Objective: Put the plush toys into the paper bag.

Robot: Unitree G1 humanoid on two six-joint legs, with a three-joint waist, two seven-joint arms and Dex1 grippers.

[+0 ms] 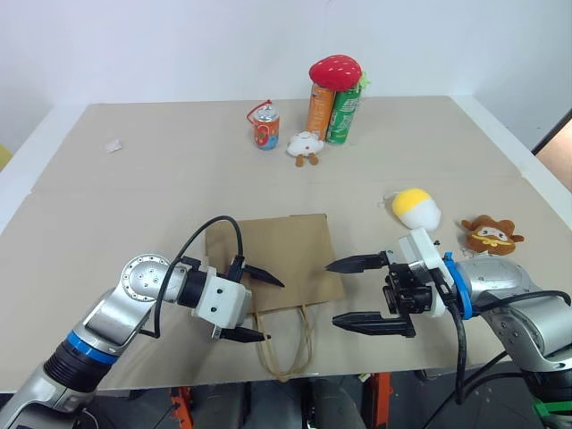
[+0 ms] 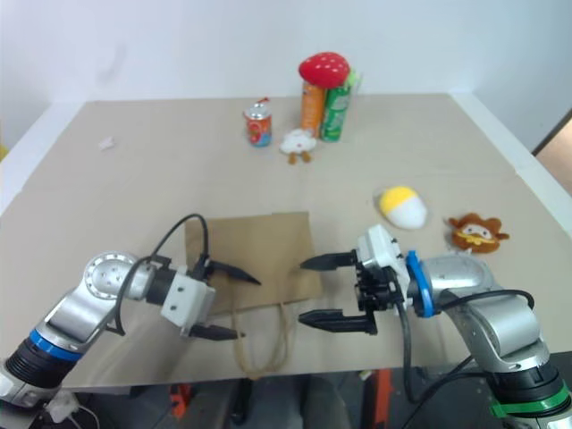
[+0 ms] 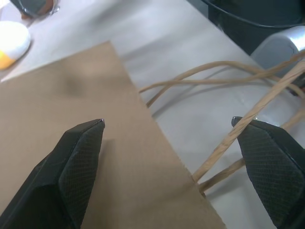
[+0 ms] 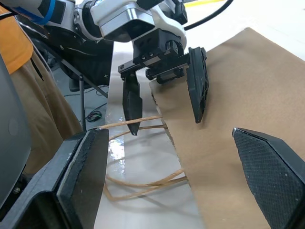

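1. Two grippers face each other low over the near edge of the table (image 1: 107, 206), with the paper bag (image 1: 273, 259) between them.
2. Left gripper (image 1: 264, 308): its black fingers are spread wide and hold nothing. In the left wrist view one finger (image 3: 71, 167) hangs over the brown paper and the other is at the cord handles (image 3: 224, 143), one strand running right along its tip (touching or just in front, I cannot tell).
3. Paper bag: it lies flat near the front edge of the table, long axis running away from the robot, mouth and beige loop handles pointing toward the robot. The handle loops reach the table's front edge.
4. Right gripper (image 1: 357, 293): fingers spread wide, empty, tips pointing at the bag's right edge from just beside it; whether they touch the paper is hard to make out.
5. Egg-shaped plush toy (image 1: 416, 208): right of the bag, lying on its side, yellow end toward the far side and white end nearer the gripper.
6. Brown monkey-like plush toy (image 1: 489, 235): further right, face up, just beside the right arm's silver housing.
7. Far side, well apart from the bag: a small can (image 1: 265, 126), a white plush (image 1: 306, 146), and two tall cans (image 1: 332, 112) topped by a red strawberry toy (image 1: 335, 71).
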